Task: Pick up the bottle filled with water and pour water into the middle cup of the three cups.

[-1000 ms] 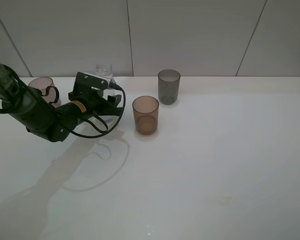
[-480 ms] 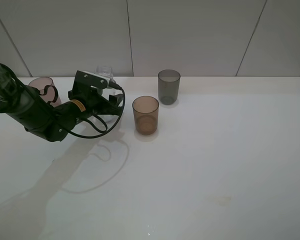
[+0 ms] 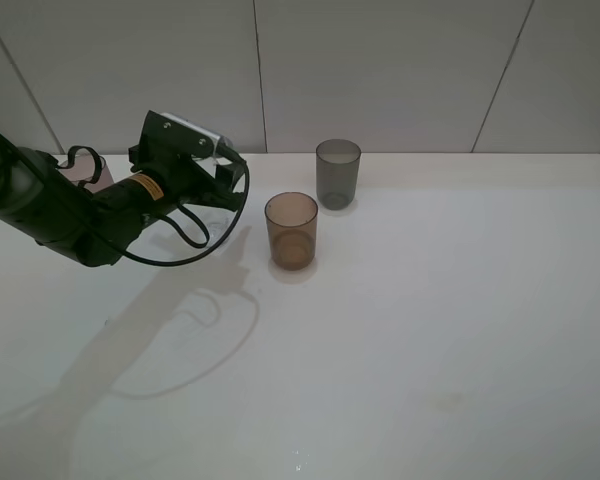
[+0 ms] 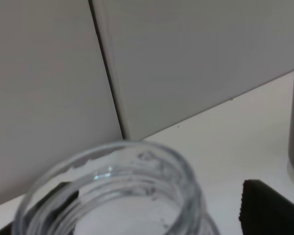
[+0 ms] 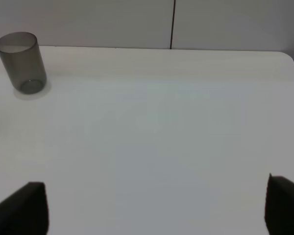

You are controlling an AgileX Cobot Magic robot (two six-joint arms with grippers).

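Since a second ago your left gripper has risen, its fingers apparently clamped around the bottle, though the overhead view hides the contact. You have the middle cup just right of it; your right gripper's fingers are spread wide.

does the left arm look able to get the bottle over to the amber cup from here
Probably yes. The left gripper seems to have the bottle between its fingers, and the bare table between it and the amber cup holds nothing.
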